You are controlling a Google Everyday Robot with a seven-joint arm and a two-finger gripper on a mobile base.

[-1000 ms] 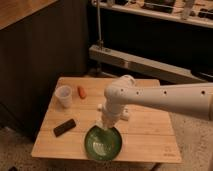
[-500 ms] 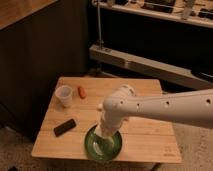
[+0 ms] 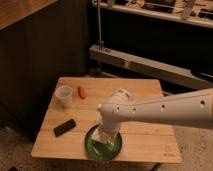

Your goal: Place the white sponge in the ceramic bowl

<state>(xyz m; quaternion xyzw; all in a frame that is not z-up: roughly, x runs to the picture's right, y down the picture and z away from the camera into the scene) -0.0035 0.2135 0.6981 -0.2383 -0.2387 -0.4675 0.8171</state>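
Note:
The ceramic bowl (image 3: 116, 148), dark green and shallow, sits near the front edge of the wooden table (image 3: 145, 100). My gripper (image 3: 103, 140) hangs from the white arm (image 3: 165, 110) that reaches in from the right, and it is down over the bowl's middle. A pale block at the gripper's tip, inside the bowl's rim, may be the white sponge (image 3: 102, 136). I cannot tell it apart from the gripper. The arm's wrist hides most of the bowl's middle.
A clear plastic cup (image 3: 63, 96) stands at the table's left. A small orange object (image 3: 81, 92) lies beside it. A dark flat bar (image 3: 65, 127) lies at the front left. A dark cabinet stands on the left and a metal shelf rail (image 3: 150, 65) runs behind.
The arm has swung forward and down. The gripper has moved from above the bowl's far rim to low over the bowl. The cup, orange object and dark bar have not moved.

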